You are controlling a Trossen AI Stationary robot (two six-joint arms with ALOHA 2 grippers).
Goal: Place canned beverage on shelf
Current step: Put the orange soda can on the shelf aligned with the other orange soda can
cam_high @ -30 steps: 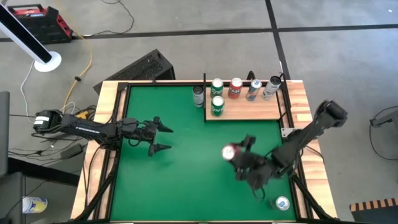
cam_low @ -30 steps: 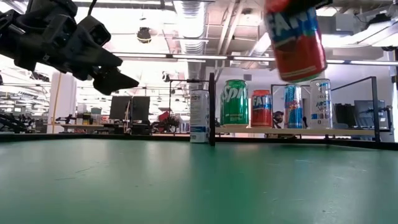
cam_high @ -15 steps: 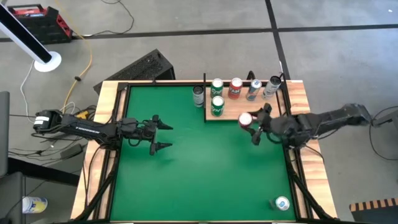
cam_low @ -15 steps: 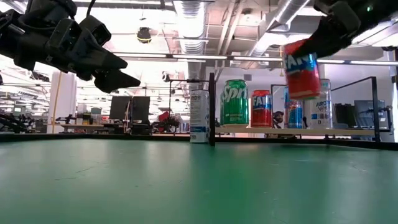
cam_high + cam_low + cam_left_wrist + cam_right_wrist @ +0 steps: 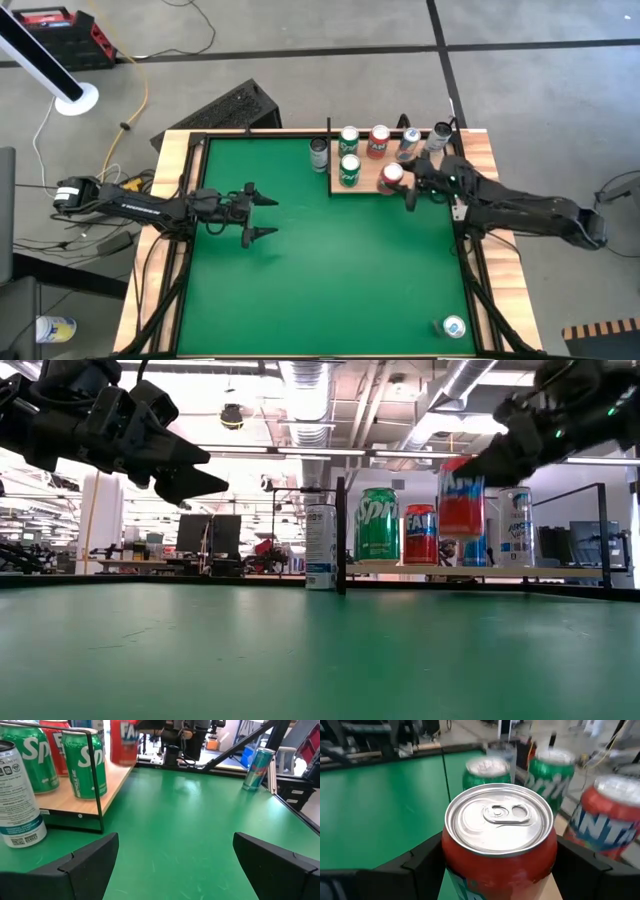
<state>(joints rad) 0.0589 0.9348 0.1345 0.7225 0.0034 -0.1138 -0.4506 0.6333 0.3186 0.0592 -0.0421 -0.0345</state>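
Note:
My right gripper [image 5: 398, 181] is shut on a red Fanta can [image 5: 389, 176] over the near edge of the light-brown wooden shelf [image 5: 420, 178] at the table's far right. In the low view the can [image 5: 460, 505] hangs above the shelf board [image 5: 480, 570]. Two green Sprite cans [image 5: 349, 170], another red can [image 5: 379, 141], a blue can [image 5: 408, 145] and a pale can [image 5: 435, 142] stand on the shelf. My left gripper [image 5: 262, 215] is open and empty over the table's left half. My right gripper pinches the red can's side wall [image 5: 470, 870] between its two fingers [image 5: 422, 862], just below the can's top rim. The fingers come roughly level from the table's right side. The can is upright, its top up, lifted clear of the shelf.
A silver can [image 5: 319, 153] stands on the green table just left of the shelf's black upright frame [image 5: 340, 535]. Another can [image 5: 454, 326] stands at the table's near right corner. Open green surface lies between the two arms.
My right gripper has carried the red can from over the table's near middle toward the far edge and the shelf, and down, staying shut on it. The can stays upright and lifted, now over the shelf's near edge beside the green cans.

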